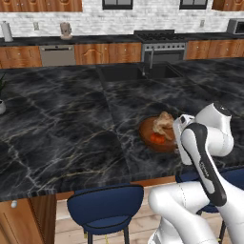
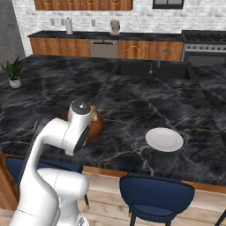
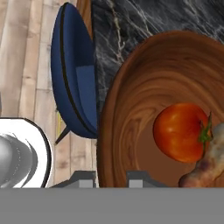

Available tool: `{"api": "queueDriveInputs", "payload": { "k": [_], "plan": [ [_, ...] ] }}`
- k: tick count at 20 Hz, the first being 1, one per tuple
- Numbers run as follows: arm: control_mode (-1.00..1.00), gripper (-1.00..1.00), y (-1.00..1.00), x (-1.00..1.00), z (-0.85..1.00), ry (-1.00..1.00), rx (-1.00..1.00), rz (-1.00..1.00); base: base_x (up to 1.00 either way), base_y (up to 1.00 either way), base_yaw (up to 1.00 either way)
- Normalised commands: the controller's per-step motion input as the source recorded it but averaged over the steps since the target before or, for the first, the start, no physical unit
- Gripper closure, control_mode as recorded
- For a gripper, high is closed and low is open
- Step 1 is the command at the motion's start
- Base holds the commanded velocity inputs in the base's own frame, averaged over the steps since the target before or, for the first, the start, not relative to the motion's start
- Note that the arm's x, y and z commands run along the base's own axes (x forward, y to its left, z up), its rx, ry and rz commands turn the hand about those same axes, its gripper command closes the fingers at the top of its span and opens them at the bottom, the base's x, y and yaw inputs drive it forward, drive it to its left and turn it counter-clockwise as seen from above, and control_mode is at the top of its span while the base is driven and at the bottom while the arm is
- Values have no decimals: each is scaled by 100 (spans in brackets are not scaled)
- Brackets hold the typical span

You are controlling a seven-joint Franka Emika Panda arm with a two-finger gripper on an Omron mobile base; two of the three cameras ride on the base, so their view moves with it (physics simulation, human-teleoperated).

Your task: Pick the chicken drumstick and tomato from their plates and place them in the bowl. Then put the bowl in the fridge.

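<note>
The reddish-brown wooden bowl (image 1: 148, 127) sits near the front edge of the dark marble island. In it lie the red tomato (image 1: 157, 138) and the golden-brown chicken drumstick (image 1: 164, 122). The hand view shows the bowl (image 3: 144, 87) up close, with the tomato (image 3: 180, 131) beside the drumstick (image 3: 205, 168). My gripper (image 3: 111, 177) is shut on the bowl's near rim, one fingertip on each side of the wall. From the right base view the arm hides most of the bowl (image 2: 98, 124). An empty white plate (image 2: 164, 139) lies to its right. A tall slate-grey surface (image 2: 9, 26) at the far back left may be the fridge; I cannot tell.
Blue stools (image 1: 105, 204) stand under the island's front edge, one right below the bowl (image 3: 74, 78). A sink (image 2: 152, 70) is set into the island's far side. A potted plant (image 2: 13, 70) stands at the island's left end. The stove (image 1: 162, 45) is against the back wall.
</note>
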Motion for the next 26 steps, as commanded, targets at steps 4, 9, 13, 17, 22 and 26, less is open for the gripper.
{"api": "queueDriveInputs", "payload": {
  "k": [4,9,13,17,22,26],
  "plan": [
    [-100,100,17,-3,0,3,0,-1,0,0,0],
    [-100,100,20,-4,0,-1,0,-17,0,0,0],
    [-100,100,15,-2,-1,-2,0,-13,0,0,0],
    [-100,100,0,0,0,0,0,0,0,0,0],
    [-100,100,0,0,0,0,0,0,0,0,0],
    [100,100,0,0,0,0,0,0,0,0,0]
  ]
}}
